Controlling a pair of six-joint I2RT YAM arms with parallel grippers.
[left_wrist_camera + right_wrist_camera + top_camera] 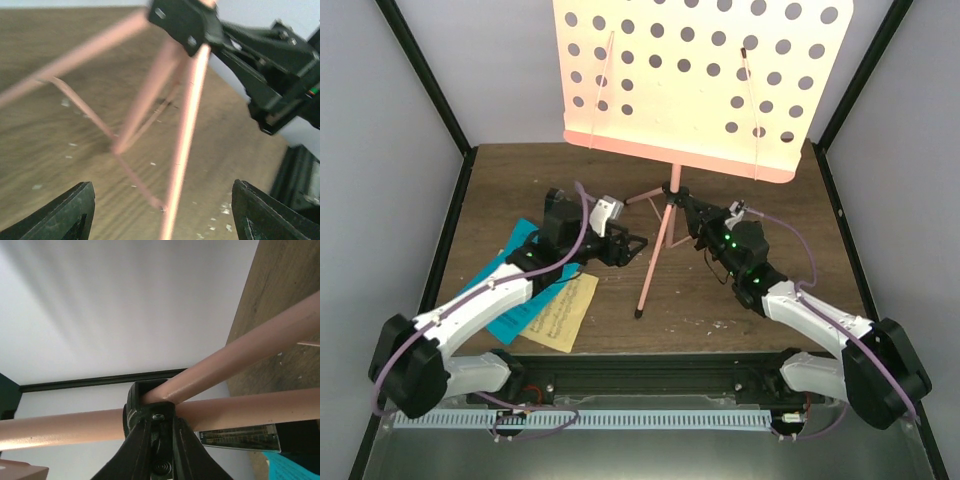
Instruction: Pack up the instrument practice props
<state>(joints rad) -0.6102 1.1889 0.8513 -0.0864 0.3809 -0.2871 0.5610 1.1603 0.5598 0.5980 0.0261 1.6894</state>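
Note:
The pink music stand stands mid-table, its hole-punched desk [700, 70] high at the back and its tripod legs [655, 255] spread below. My right gripper [686, 207] is shut on the stand's black leg hub [672, 187]; the right wrist view shows the fingers [137, 440] clamped on that hub [150, 397]. My left gripper [632, 246] is open and empty just left of the front leg; in the left wrist view that leg [186, 150] runs between the wide-open jaws [165, 220]. The cyan page [510, 305] and the pale-yellow page [565, 315] lie flat under my left arm. The metronome is out of view.
Black frame posts and white walls close in the wooden table [750, 300] on the left, right and back. A black rail [650, 375] runs along the near edge between the arm bases. Small white specks [220, 220] lie on the wood.

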